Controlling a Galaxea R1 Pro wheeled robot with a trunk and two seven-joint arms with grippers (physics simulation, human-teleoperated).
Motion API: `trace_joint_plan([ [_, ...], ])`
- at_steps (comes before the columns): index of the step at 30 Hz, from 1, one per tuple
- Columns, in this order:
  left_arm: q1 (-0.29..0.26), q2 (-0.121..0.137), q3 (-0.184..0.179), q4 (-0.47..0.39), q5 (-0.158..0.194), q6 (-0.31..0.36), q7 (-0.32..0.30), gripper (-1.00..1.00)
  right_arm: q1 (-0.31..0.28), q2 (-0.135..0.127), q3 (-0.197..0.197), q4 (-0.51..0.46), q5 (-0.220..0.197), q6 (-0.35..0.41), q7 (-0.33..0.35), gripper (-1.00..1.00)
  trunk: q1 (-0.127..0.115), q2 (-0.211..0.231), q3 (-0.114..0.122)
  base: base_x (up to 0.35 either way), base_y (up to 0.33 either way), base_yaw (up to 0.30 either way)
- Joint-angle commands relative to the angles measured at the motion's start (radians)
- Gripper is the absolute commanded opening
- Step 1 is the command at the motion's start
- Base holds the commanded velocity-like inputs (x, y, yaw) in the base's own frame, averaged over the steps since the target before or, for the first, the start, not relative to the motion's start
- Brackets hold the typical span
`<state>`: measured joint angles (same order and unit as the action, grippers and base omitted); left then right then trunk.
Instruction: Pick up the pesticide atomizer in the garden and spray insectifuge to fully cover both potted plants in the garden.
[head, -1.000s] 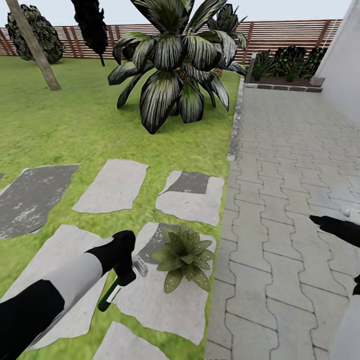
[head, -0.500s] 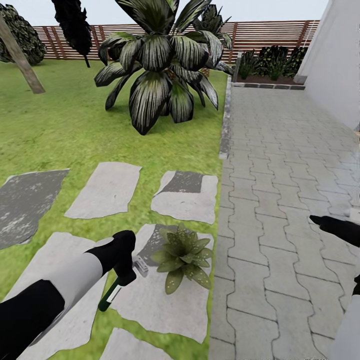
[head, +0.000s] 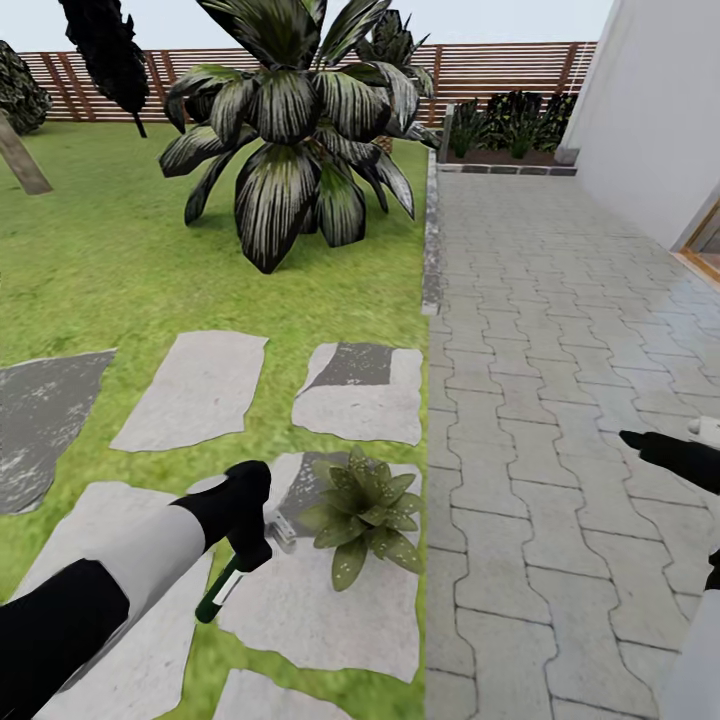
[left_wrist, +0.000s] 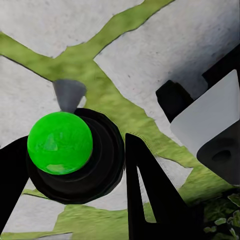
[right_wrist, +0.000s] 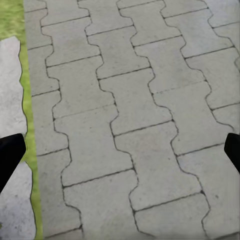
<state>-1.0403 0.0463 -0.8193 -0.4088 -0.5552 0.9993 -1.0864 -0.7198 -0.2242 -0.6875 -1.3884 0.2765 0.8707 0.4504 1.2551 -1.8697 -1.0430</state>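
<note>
Beside the small light-green rosette of pointed leaves (head: 366, 512), on its lawn side, the left gripper (head: 243, 528) has its jaws pinching the slim dark green atomizer bottle with a white label (head: 222, 587). The bottle hangs tilted, base toward the robot, and its whitish trigger head (head: 279, 531) points at the plant, just short of the nearest leaves. In the left wrist view the bottle's glossy round green base (left_wrist: 60, 142) sits between the dark fingers.

To spray well, I judge the nozzle should stay aimed at the rosette's centre, then sweep across the outer leaves so every one is wetted, without brushing them.

That plant sits on a pale, rough-edged irregular stepping stone (head: 330, 610), with mottled grass in the seams. Beyond it stands a large dark plant with broad, streaked drooping leaves (head: 300, 130), backed by a brown slatted fence (head: 490, 70).

Past the plant on the far side, grey interlocking pavers (head: 560, 400) run matte and evenly jointed. The right gripper (head: 665, 455) hovers over them, jaws spread wide with nothing held; the right wrist view shows its dark fingertips (right_wrist: 10, 155) at opposite edges.
</note>
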Motion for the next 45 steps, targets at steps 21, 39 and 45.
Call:
trace_joint_plan([
  [21,0.000,0.001,-0.003,-0.004,-0.009,0.005,-0.010,-1.00,-0.001,0.000,-0.001,-0.001,0.010,0.004,0.010,1.00,0.000,0.000,-0.001,0.000,0.162,-0.141],
  [39,-0.059,0.000,-0.003,-0.004,-0.009,0.006,-0.009,-1.00,-0.001,0.000,-0.001,-0.001,0.010,0.004,0.010,1.00,0.000,0.000,-0.001,0.000,0.163,-0.156],
  [45,-0.060,0.001,0.001,-0.004,-0.009,0.005,-0.011,-1.00,-0.001,0.000,-0.001,-0.001,0.010,0.004,0.010,1.00,0.000,0.000,-0.001,0.000,0.150,0.000],
])
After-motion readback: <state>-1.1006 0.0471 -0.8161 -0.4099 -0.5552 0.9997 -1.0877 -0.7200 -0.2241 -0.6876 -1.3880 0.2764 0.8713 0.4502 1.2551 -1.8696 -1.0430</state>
